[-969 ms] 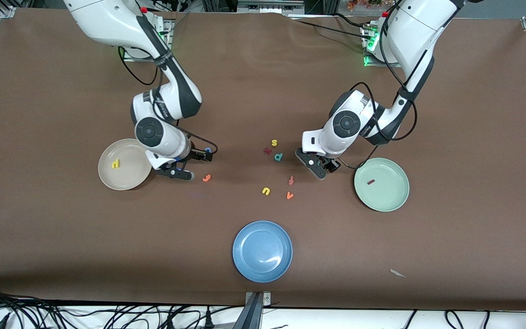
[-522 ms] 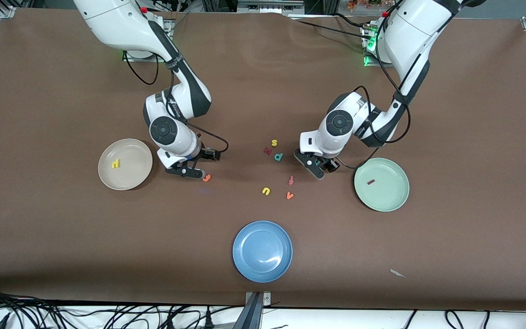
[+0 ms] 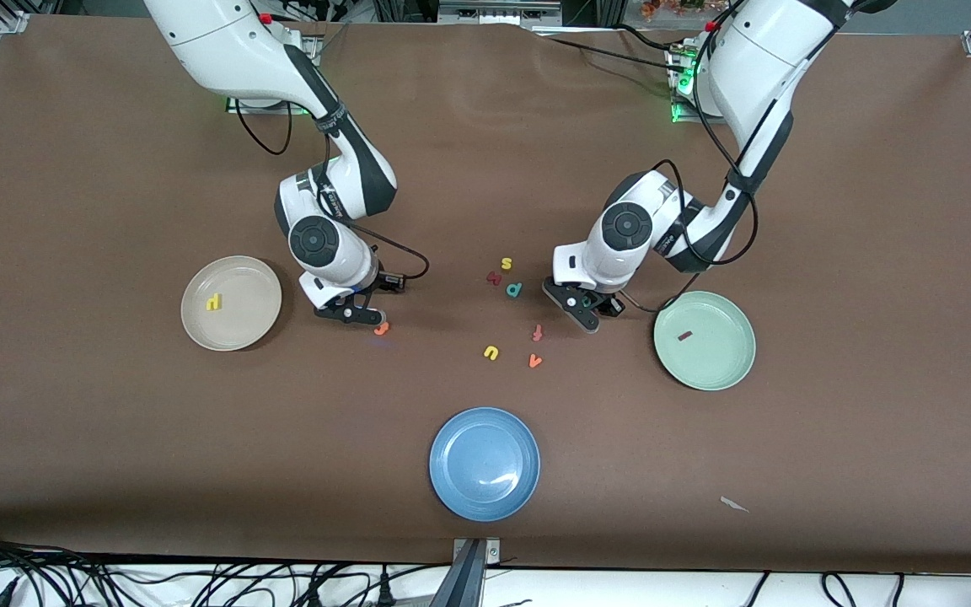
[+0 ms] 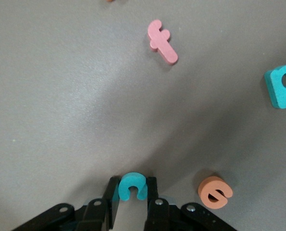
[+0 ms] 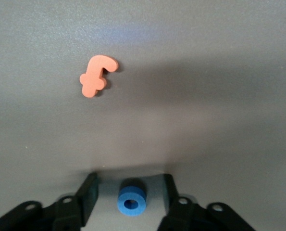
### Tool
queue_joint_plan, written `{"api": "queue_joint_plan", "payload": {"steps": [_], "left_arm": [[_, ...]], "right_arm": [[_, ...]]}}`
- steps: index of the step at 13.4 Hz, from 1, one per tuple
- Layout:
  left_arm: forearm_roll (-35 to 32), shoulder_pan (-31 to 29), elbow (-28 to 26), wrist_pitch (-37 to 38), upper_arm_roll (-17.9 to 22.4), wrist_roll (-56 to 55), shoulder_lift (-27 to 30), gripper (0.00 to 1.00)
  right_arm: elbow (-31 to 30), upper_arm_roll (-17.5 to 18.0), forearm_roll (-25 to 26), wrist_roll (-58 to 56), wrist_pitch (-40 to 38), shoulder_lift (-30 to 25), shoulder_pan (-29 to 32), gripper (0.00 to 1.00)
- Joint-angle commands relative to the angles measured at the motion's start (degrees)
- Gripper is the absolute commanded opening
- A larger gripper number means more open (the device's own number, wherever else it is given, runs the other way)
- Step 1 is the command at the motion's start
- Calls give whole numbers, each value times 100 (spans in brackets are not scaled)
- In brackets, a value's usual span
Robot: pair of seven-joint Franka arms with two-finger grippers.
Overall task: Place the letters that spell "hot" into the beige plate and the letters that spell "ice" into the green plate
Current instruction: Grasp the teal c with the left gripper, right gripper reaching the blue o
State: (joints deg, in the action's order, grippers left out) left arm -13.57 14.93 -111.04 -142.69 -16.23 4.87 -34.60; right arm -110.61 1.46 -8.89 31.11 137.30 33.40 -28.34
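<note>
While the left pincer (image 3: 587,314) has barely shifted over the last second, its jaws have drawn in, and the left wrist view shows them pressed against both sides of the teal c (image 4: 132,186), which still sits on the worktop (image 3: 115,438). The right pincer (image 3: 351,314) has travelled away from the beige plate (image 3: 245,282) toward the orange t (image 3: 381,329). It has also narrowed, yet the right wrist view still shows a gap on each side of the blue o (image 5: 131,203), so that grasp looks unfinished.

The yellow h (image 3: 213,301) lies in the beige plate and the dark red i (image 3: 685,335) in the green plate (image 3: 717,362). By the look of it, the c and o are the next letters to go in, leaving the orange e (image 4: 215,192) and the t.

Room is tight by the left pincer: the e lies just beside one finger, and the pink f (image 4: 162,42) and teal p (image 4: 282,85) are near. A straight lift seems safest. The orange t is well apart from the o. Both paths to the plates cross bare worktop, with the blue plate (image 3: 443,438) out of the way.
</note>
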Motion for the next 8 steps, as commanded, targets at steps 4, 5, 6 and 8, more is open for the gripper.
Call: {"api": "queue_joint_plan", "payload": {"steps": [4, 5, 6, 8], "left_arm": [[-172, -358, 188, 636, 15, 320, 542, 14], [-172, -481, 223, 707, 15, 539, 603, 14], [-172, -586, 232, 760, 41, 785, 648, 14], [-172, -736, 285, 821, 163, 1304, 666, 14]], "right_arm": [[-118, -15, 19, 62, 95, -36, -66, 48], [-127, -15, 19, 62, 95, -36, -75, 46], [-144, -23, 19, 62, 95, -36, -84, 42], [-145, -15, 19, 62, 95, -45, -93, 39]]}}
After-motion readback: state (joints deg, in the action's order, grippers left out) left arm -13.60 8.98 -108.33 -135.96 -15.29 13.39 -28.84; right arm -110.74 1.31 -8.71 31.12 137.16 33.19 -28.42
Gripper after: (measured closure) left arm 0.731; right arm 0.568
